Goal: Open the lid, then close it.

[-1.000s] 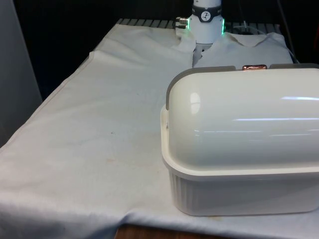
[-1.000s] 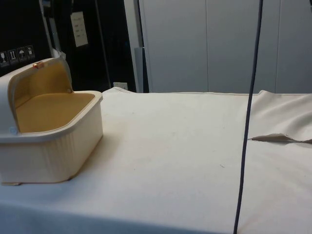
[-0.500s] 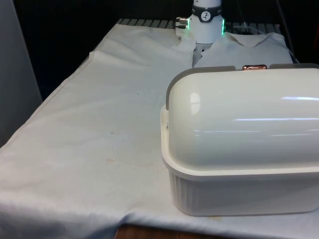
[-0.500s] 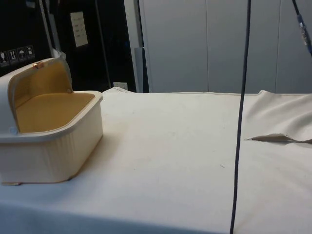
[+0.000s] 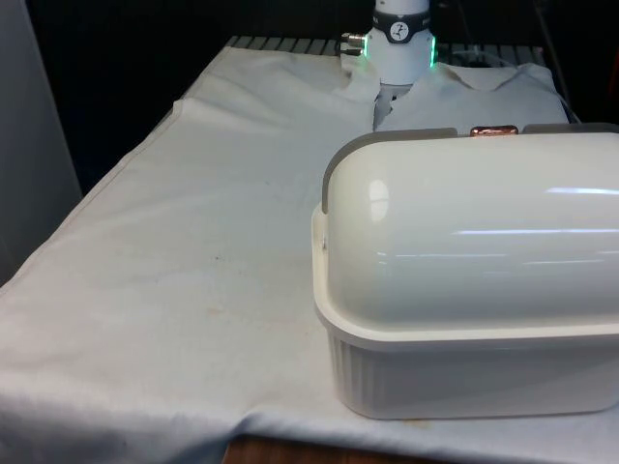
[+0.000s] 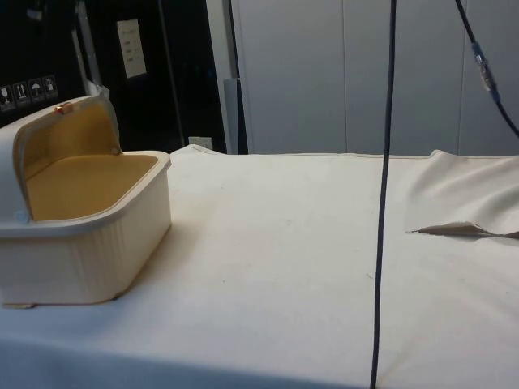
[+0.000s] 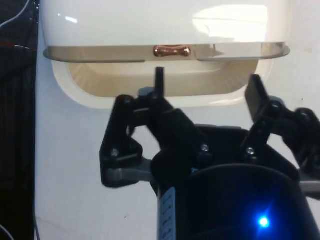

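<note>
A cream bread box stands on the white cloth at the front view's right, its back to that camera. Its rounded lid is rolled back and open, with a copper knob on its edge. In the side view the bread box shows a bare yellowish inside under the raised lid. In the wrist view my gripper is open and holds nothing. It hangs a short way in front of the box opening, below the copper knob. The fingers touch neither box nor lid.
The robot's base stands at the table's far end. A black cable hangs down through the side view. The cloth has a raised fold on that view's right. The table's front edge runs close under the box.
The hanging black cable has swung leftward in the side view. The box and its open lid have not moved.
</note>
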### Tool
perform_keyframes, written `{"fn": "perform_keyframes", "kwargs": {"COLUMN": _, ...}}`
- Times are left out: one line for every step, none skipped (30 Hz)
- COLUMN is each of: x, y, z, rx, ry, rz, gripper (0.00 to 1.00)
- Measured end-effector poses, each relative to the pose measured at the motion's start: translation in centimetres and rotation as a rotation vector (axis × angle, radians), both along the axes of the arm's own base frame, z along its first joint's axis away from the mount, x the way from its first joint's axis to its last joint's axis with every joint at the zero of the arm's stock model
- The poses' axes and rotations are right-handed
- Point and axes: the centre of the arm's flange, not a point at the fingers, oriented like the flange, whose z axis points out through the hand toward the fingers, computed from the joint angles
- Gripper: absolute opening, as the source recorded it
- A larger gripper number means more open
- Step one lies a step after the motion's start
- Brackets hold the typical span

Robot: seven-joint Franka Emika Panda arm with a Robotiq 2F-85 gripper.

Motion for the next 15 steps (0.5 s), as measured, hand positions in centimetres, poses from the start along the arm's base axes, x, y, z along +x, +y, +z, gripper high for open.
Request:
{"fn": "perform_keyframes", "kwargs": {"x": 0.06, "y": -0.06, "z": -0.04, "rx": 0.000, "ry": 0.000, "rz": -0.001, "gripper": 0.67}}
{"fn": "perform_keyframes", "kwargs": {"x": 0.08, "y": -0.05, "z": -0.01, "rx": 0.000, "ry": -0.001, "rz": -0.001, "gripper": 0.62}}
{"fn": "perform_keyframes", "kwargs": {"x": 0.11, "y": -0.04, "z": -0.04, "rx": 0.000, "ry": -0.001, "rz": -0.001, "gripper": 0.57}}
{"fn": "perform_keyframes", "kwargs": {"x": 0.11, "y": -0.04, "z": -0.04, "rx": 0.000, "ry": -0.001, "rz": -0.001, "gripper": 0.52}}
{"fn": "perform_keyframes", "kwargs": {"x": 0.11, "y": -0.04, "z": -0.04, "rx": 0.000, "ry": -0.001, "rz": -0.001, "gripper": 0.48}}
{"fn": "perform_keyframes", "kwargs": {"x": 0.13, "y": -0.03, "z": -0.06, "rx": 0.000, "ry": -0.001, "rz": -0.001, "gripper": 0.43}}
{"fn": "perform_keyframes", "kwargs": {"x": 0.13, "y": -0.03, "z": -0.06, "rx": 0.000, "ry": -0.001, "rz": -0.001, "gripper": 0.33}}
{"fn": "perform_keyframes", "kwargs": {"x": 0.13, "y": -0.03, "z": -0.06, "rx": 0.000, "ry": -0.001, "rz": -0.001, "gripper": 0.29}}
{"fn": "perform_keyframes", "kwargs": {"x": 0.13, "y": -0.03, "z": -0.06, "rx": 0.000, "ry": -0.001, "rz": -0.001, "gripper": 0.24}}
{"fn": "perform_keyframes", "kwargs": {"x": 0.13, "y": -0.03, "z": -0.06, "rx": 0.000, "ry": -0.001, "rz": -0.001, "gripper": 0.24}}
{"fn": "perform_keyframes", "kwargs": {"x": 0.15, "y": -0.02, "z": -0.08, "rx": -0.001, "ry": -0.001, "rz": -0.001, "gripper": 0.19}}
{"fn": "perform_keyframes", "kwargs": {"x": 0.15, "y": -0.02, "z": -0.08, "rx": -0.001, "ry": -0.001, "rz": -0.001, "gripper": 0.14}}
{"fn": "perform_keyframes", "kwargs": {"x": 0.15, "y": -0.02, "z": -0.08, "rx": -0.001, "ry": -0.001, "rz": -0.001, "gripper": 0.09}}
{"fn": "perform_keyframes", "kwargs": {"x": 0.18, "y": -0.02, "z": -0.10, "rx": -0.001, "ry": -0.001, "rz": -0.001, "gripper": 0.04}}
{"fn": "perform_keyframes", "kwargs": {"x": 0.24, "y": 0.00, "z": -0.16, "rx": -0.001, "ry": -0.003, "rz": 0.000, "gripper": 0.00}}
